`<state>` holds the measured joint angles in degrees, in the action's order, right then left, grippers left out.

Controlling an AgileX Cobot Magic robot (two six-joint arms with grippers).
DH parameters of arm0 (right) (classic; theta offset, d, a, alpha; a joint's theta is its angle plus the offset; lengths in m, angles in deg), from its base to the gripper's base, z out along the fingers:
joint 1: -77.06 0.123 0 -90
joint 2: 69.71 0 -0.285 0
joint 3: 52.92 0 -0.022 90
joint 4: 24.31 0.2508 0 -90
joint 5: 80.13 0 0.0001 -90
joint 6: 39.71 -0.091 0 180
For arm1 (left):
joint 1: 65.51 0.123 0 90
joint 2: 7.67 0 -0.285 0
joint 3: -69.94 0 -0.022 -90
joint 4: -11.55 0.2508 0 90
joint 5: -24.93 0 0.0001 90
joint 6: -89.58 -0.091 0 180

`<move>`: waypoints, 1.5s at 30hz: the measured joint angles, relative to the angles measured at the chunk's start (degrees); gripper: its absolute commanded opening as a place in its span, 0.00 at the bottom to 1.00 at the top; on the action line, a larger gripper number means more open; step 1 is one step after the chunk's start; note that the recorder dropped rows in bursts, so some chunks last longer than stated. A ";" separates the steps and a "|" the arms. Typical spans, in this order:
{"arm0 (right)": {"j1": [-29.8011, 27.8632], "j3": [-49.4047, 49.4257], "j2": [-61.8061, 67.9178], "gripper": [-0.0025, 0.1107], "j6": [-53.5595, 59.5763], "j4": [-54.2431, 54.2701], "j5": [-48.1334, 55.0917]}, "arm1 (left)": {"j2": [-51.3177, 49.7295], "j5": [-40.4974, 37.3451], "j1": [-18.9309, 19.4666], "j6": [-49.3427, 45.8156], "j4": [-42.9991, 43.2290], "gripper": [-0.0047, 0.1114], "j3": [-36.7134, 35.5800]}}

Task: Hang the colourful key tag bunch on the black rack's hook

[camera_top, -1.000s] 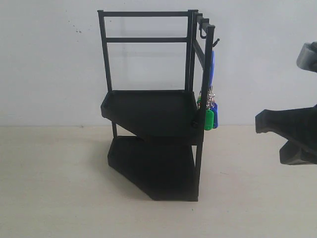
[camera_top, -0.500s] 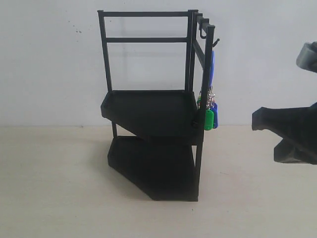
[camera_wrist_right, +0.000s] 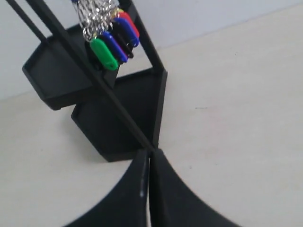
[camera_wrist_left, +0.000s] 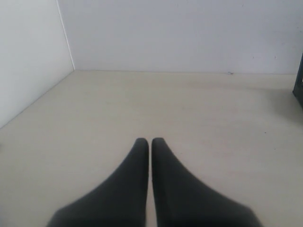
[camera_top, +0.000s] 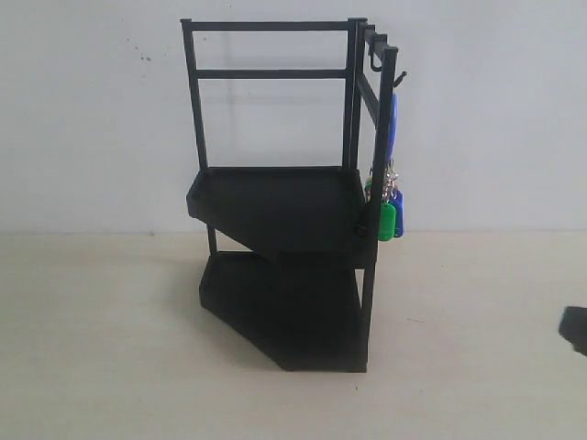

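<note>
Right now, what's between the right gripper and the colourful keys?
Only bars of the black rack and its lower tray, shown in the right wrist view.

At the front corner post of the black rack (camera_top: 275, 211), the blue strap (camera_top: 393, 119) of the colourful key tag bunch (camera_top: 389, 215) rises toward the hook (camera_top: 398, 81). Whether its loop sits on the prong is too small to tell, and the post hides part of the tags. Low and well to the right of the rack, a dark shape (camera_top: 576, 330) is cut by the frame edge and cannot be identified. The left wrist camera catches only a sliver of the rack. The right wrist camera crops the rack's top and the bunch's upper rings. The left gripper (camera_wrist_left: 150, 142) and right gripper (camera_wrist_right: 149, 153) show blurred, their bases cropped.
</note>
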<state>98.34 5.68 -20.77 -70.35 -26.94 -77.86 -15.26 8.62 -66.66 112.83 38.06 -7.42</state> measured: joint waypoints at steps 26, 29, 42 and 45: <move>-19.77 18.40 -40.84 0.02 0.48 -0.13 4.33 | 0.00 0.00 0.00 0.00 0.00 0.08 0.00; -19.85 18.40 -40.84 0.02 10.32 -0.35 8.44 | 0.00 0.00 0.00 0.00 0.00 0.08 0.00; -19.90 18.65 -40.84 0.02 25.96 -0.45 17.15 | 0.00 0.00 0.00 0.00 0.00 0.08 0.00; -19.90 18.65 -40.84 0.02 25.97 -0.45 17.53 | 0.00 0.00 0.00 0.00 0.00 0.08 0.00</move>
<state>78.44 24.33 -61.61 -44.38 -27.39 -60.33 -15.26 8.62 -66.66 112.83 38.06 -7.42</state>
